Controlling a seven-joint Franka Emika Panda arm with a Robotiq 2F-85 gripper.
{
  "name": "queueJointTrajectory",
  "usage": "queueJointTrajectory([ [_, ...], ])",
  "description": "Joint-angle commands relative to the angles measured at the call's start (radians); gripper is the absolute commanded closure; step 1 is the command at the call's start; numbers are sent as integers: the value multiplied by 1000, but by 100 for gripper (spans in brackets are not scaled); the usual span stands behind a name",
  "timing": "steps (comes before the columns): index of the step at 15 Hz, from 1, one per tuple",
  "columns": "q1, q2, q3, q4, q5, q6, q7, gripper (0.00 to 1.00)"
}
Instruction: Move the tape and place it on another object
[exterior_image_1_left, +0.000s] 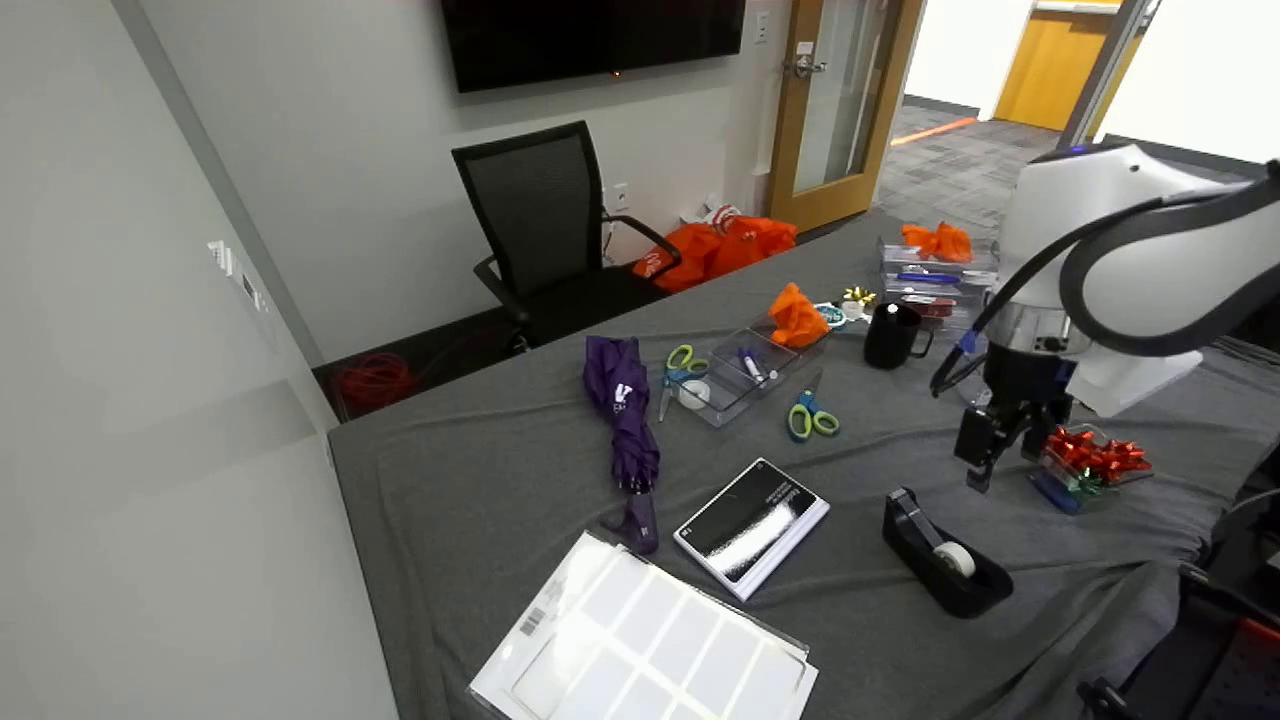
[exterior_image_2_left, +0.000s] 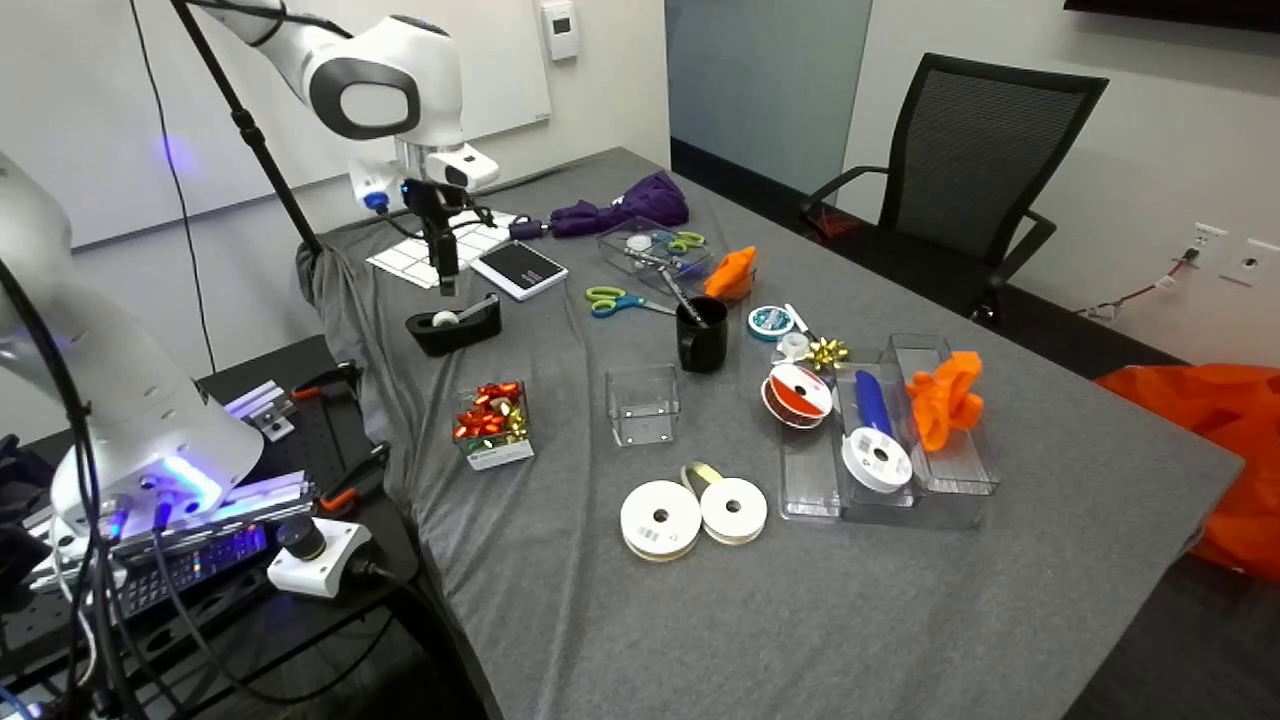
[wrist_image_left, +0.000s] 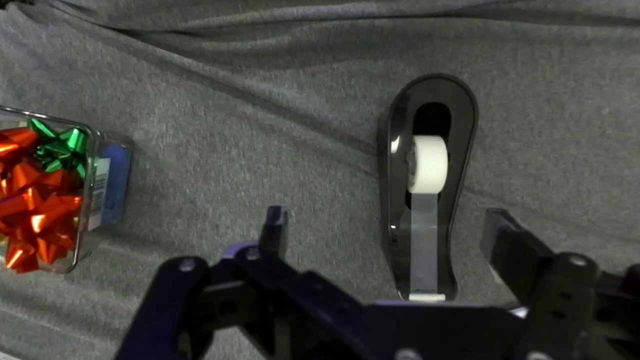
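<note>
A robot gripper (wrist_image_left: 386, 215) hangs with its jaws spread wide above a black tape dispenser (wrist_image_left: 399, 215) that rests on a gray tablecloth (wrist_image_left: 250, 125). From the wrist, the dispenser lies between the lines of the two fingers (wrist_image_left: 275, 235), closer to the one at that view's right, its white tape roll (wrist_image_left: 431, 165) facing up and a strip drawn out to the cutter end. In both exterior views, a gap shows between the jaws and the dispenser below. Near the jaws, apart from the dispenser, a glossy black rectangle (exterior_image_1_left: 750, 520) with a pale border lies flat on the cloth. Across the jaws from it, a clear box (wrist_image_left: 86, 200) holds shiny bows (wrist_image_left: 35, 200), mostly red with some green. Past the rectangle from the jaws lie white gridded sheets (exterior_image_1_left: 650, 640). Farther off, green-handled scissors (exterior_image_1_left: 810, 415) lie on the cloth, and a black mug (exterior_image_2_left: 702, 350) stands upright, a patterned stick (exterior_image_2_left: 680, 295) leaning out of it. A clear divided tray (exterior_image_1_left: 735, 395) and a furled purple umbrella (exterior_image_1_left: 625, 420) lie beyond. Well apart from the jaws, in an exterior view, are two white spools (exterior_image_2_left: 660, 520) and orange cloth (exterior_image_2_left: 945, 400) on a clear organizer (exterior_image_2_left: 905, 512). Farthest out are a mesh-backed chair (exterior_image_1_left: 540, 190) and a dark wall screen (exterior_image_1_left: 590, 40).
</note>
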Motion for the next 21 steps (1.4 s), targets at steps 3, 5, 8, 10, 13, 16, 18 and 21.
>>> queueJointTrajectory([
  [3, 6, 111, 5, -88, 18, 220, 5, 0],
  [5, 10, 147, 9, -99, 29, 276, -7, 0],
  [8, 16, 191, 24, -106, 73, 327, -32, 0],
  [10, 19, 211, 41, -108, 107, 345, -47, 0],
  [13, 9, 230, 93, -117, 219, 389, -126, 0],
  [16, 0, 234, 147, -120, 336, 414, -211, 0],
  [18, 1, 241, 167, -121, 385, 433, -250, 0],
  [21, 14, 266, 167, -119, 381, 472, -242, 0],
])
